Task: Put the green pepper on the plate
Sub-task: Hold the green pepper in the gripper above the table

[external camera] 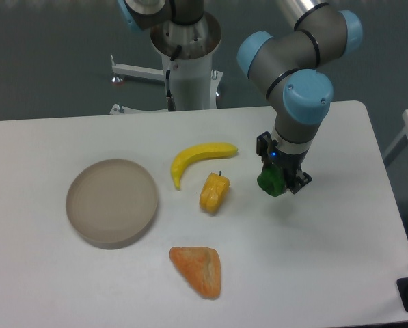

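From my seat I see the pincer on the right side of the bench, pointing down, with its fingers pinching the green pepper. The pepper sits between the fingers, its glossy green body showing on the near left side of them. It is lifted well clear of the bench.

The plate is well apart from it, on the left side of the bench, a round beige-grey dish with a raised rim and nothing lying in it.

Between the plate and the pincer lie three other things. A yellow banana curves across the middle of the bench, its far tip pointing towards the arm. Just below it, near but not touching as far as I can see, sits a yellow-orange pepper, tilted, with its small dark stem at the top. Nearer to me, towards the front edge, lies an orange wedge-shaped piece (it looks like toy food, though I cannot say which kind).

The arm's base column stands behind the bench, at the far edge.
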`<state>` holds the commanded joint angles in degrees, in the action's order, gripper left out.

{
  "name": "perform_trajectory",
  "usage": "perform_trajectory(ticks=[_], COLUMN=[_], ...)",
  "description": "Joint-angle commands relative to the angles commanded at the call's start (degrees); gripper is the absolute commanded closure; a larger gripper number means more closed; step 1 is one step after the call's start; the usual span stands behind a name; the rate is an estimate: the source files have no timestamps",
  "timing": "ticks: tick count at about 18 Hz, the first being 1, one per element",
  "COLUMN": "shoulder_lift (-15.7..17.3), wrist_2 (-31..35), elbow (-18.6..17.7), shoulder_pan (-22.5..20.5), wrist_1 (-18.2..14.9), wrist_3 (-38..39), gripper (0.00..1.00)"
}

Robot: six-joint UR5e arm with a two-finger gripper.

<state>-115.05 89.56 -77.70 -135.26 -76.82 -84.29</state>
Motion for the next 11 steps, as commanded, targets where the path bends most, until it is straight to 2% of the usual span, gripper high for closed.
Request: perform_trajectory(ticks=[7, 11], shoulder_lift=[0.61, 3.86], wrist_2=[-0.09, -1.4], elbow=[0.26, -1.49], shoulder_pan=[0.79, 5.44], wrist_1=[-0.44, -1.31], wrist_3=[2.1, 4.21], gripper=[0.68, 0.65])
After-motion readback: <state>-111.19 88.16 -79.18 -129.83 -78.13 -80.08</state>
